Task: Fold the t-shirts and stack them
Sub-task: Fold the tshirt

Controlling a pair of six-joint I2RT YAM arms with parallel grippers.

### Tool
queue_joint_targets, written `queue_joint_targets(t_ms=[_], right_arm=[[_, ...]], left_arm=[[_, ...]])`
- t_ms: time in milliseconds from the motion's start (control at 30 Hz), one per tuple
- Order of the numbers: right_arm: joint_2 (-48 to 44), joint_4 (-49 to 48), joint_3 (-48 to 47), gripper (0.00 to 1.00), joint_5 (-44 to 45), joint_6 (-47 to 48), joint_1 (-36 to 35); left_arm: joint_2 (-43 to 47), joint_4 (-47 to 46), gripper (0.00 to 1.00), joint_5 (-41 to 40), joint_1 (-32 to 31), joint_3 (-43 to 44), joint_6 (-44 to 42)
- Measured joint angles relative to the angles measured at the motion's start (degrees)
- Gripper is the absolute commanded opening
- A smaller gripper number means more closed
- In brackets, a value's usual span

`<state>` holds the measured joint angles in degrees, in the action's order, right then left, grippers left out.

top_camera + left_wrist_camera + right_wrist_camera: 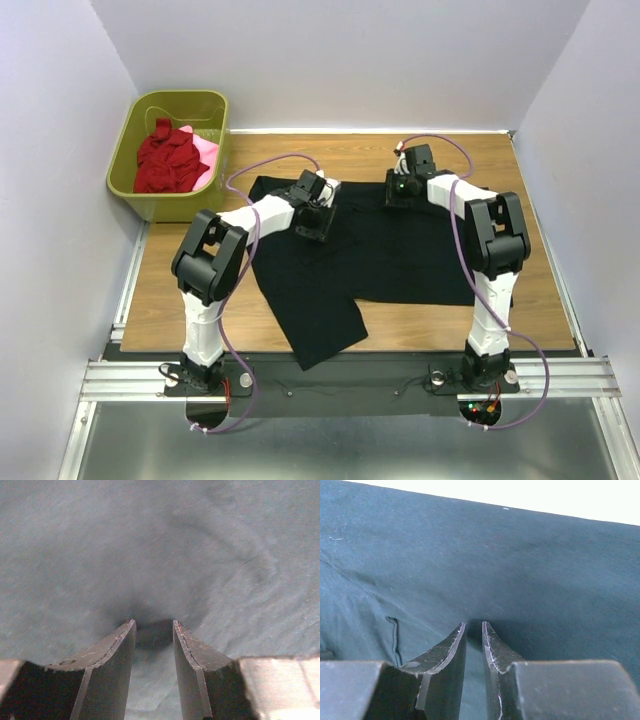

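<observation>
Black t-shirt (pixel 400 260) is lying spread across the table (pixel 180 300). Left gripper (pixel 154 626), at its ten o'clock, is pressing half-parted jaws into puckering cloth. The right gripper (pixel 473 625), at one o'clock, is touching it nearly closed, grip unclear. Red shirts (pixel 165 160) and a pink shirt (pixel 205 150) are sitting in the basket (pixel 128 172) at the table's ten o'clock.

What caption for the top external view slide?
Left arm and right arm down on the black t-shirt spread on the table; dark red shirt and pink shirt in the olive basket.
</observation>
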<state>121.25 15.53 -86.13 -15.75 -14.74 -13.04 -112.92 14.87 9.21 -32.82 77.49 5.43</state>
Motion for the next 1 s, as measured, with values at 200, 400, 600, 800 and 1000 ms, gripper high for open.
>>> queue_joint_targets(t_ms=[200, 400, 600, 800, 1000], right_arm=[[-2.8, 1.0, 0.4, 0.26, 2.9, -1.8, 7.1], [-4.3, 0.8, 0.3, 0.26, 8.7, -4.7, 18.6], [-4.3, 1.2, 0.3, 0.25, 14.0, -5.7, 23.3], [-3.5, 1.2, -0.3, 0.25, 16.4, -5.2, 23.6], [0.5, 1.3, -2.8, 0.25, 18.4, -4.0, 24.6]], left_arm=[[3.3, -1.0, 0.48, -0.4, 7.3, -0.2, 3.1], [3.5, -3.5, 0.46, -4.2, 16.0, 2.7, 5.0], [-1.3, -5.5, 0.42, -6.5, 17.3, 9.3, 5.4], [-7.2, -5.7, 0.4, -6.8, 17.3, 12.8, 5.4], [-11.6, -5.0, 0.4, -7.3, 18.1, 15.9, 4.9]])
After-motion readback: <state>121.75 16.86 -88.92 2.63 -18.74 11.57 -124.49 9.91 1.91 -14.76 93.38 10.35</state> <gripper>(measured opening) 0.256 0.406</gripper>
